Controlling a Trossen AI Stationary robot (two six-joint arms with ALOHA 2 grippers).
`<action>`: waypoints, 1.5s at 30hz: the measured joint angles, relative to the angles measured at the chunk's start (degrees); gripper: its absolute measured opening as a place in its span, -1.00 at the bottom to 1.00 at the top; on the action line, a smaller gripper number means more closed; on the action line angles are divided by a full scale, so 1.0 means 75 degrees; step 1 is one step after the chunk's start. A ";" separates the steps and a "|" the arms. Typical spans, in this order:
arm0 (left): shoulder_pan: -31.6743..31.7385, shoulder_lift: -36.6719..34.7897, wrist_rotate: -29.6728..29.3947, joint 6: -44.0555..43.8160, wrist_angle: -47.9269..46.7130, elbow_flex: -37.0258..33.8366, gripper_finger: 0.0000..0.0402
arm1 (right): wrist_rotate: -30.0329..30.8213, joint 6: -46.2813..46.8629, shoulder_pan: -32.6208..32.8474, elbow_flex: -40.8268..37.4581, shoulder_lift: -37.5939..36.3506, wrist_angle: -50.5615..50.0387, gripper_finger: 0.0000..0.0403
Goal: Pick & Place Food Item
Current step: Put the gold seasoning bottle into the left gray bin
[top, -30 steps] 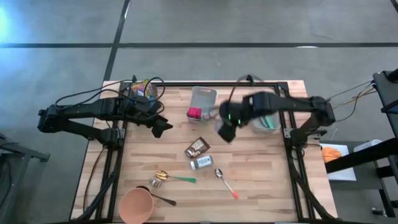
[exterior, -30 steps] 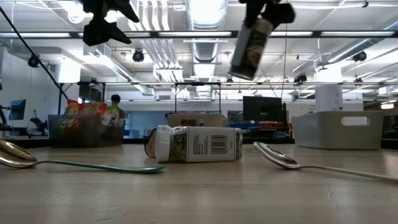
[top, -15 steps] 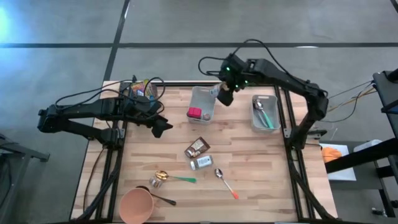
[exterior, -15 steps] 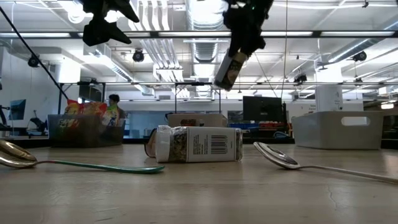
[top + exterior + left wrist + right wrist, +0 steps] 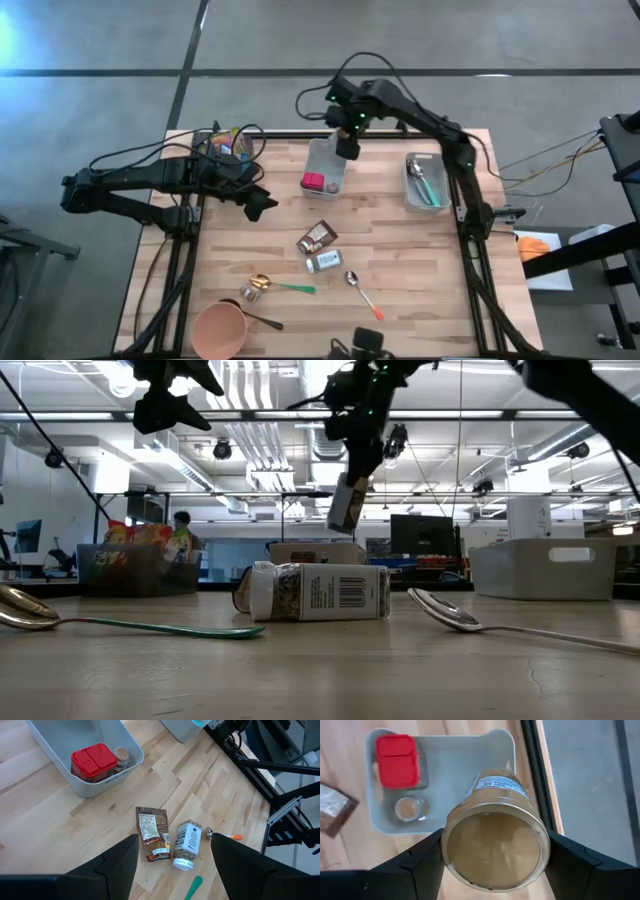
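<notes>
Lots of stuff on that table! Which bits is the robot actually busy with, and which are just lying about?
In use:
- jar, held by the right gripper
- grey bin beneath it, with a red-lidded container inside

Lying about:
- brown packet
- spice jar on its side
- spoons
- orange cup
- second bin of utensils
- left gripper, waiting

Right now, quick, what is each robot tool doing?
Left tool: open, holding nothing, above the table.
Right tool: closed on a jar, above the gray bin.
</notes>
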 joint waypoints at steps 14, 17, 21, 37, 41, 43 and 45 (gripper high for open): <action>-0.0002 0.0000 -0.0002 0.0000 0.0000 0.0000 0.26 | 0.0064 -0.0245 0.0006 0.0302 0.0644 0.0522 0.34; -0.0001 0.0000 0.0000 0.0000 0.0002 0.0000 0.26 | 0.0062 -0.0214 0.0006 0.0310 0.0696 0.0481 0.34; -0.0002 0.0000 0.0000 0.0000 0.0000 0.0000 0.26 | 0.0063 -0.0151 0.0015 0.0302 0.0725 0.0174 0.34; 0.0000 0.0000 -0.0001 0.0000 0.0002 0.0000 0.26 | 0.0082 0.0159 0.0041 0.0296 0.1247 -0.0294 0.34; -0.0002 0.0000 -0.0001 -0.0002 0.0000 0.0000 0.26 | 0.0127 0.0155 0.0044 0.0296 0.1361 -0.0352 0.34; 0.0000 0.0000 0.0000 -0.0002 0.0000 0.0000 0.26 | 0.0134 0.0159 0.0045 0.0290 0.1383 -0.0353 0.34; 0.0000 0.0000 0.0000 0.0000 0.0000 0.0000 0.26 | 0.0145 0.0151 0.0050 0.0290 0.1390 -0.0356 0.34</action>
